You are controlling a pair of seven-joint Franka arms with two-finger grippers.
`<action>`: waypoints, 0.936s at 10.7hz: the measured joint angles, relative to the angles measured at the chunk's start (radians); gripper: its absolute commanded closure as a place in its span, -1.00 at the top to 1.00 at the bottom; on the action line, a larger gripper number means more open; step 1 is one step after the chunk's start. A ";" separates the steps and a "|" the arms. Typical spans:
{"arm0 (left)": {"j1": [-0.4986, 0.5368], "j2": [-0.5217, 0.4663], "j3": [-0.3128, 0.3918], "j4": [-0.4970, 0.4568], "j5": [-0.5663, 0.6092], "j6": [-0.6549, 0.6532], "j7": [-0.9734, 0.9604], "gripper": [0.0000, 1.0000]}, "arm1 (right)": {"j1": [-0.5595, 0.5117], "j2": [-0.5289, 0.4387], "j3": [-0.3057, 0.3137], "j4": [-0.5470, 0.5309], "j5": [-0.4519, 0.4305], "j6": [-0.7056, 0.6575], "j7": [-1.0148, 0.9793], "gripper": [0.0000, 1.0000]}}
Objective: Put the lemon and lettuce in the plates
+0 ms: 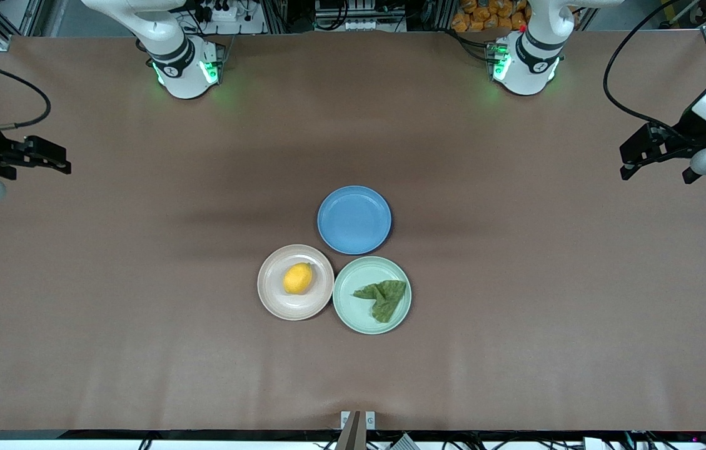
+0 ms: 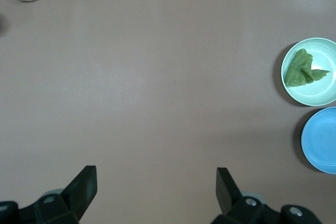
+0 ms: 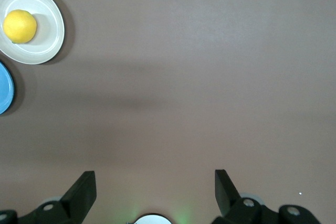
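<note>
The lemon [image 1: 297, 278] lies in the pale pink-beige plate [image 1: 272, 299]; both also show in the right wrist view, lemon [image 3: 20, 26] and plate [image 3: 48, 40]. The lettuce [image 1: 383, 298] lies in the mint green plate [image 1: 353, 315], beside the pink-beige one toward the left arm's end; the left wrist view shows the lettuce [image 2: 301, 68] and that plate [image 2: 320, 94]. My left gripper [image 1: 656, 170] is open and empty over bare table at the left arm's end [image 2: 156, 182]. My right gripper [image 1: 52, 160] is open and empty over bare table at the right arm's end [image 3: 155, 182].
A blue plate [image 1: 354, 219] with nothing in it sits just farther from the front camera than the two plates and close to them; it shows in the left wrist view [image 2: 321, 140] and right wrist view [image 3: 4, 87]. Brown table [image 1: 515, 325] spreads around.
</note>
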 measured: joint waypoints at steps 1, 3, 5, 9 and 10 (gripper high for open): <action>0.000 0.000 0.001 0.000 0.000 0.000 0.000 1.00 | 0.000 -0.012 0.000 0.003 0.000 -0.006 0.000 1.00; 0.000 0.001 0.002 0.000 0.000 0.000 0.000 1.00 | 0.008 -0.022 0.001 0.003 0.000 -0.002 0.000 1.00; 0.000 0.003 0.002 0.000 0.000 -0.001 0.001 1.00 | 0.024 -0.019 0.001 0.003 0.000 0.002 0.001 1.00; 0.000 0.005 0.002 0.000 0.000 -0.001 0.001 1.00 | 0.024 -0.017 -0.009 0.003 -0.001 0.004 0.003 1.00; 0.000 0.005 0.002 0.000 0.000 -0.001 0.001 1.00 | 0.018 -0.017 -0.018 0.003 -0.002 0.004 0.003 1.00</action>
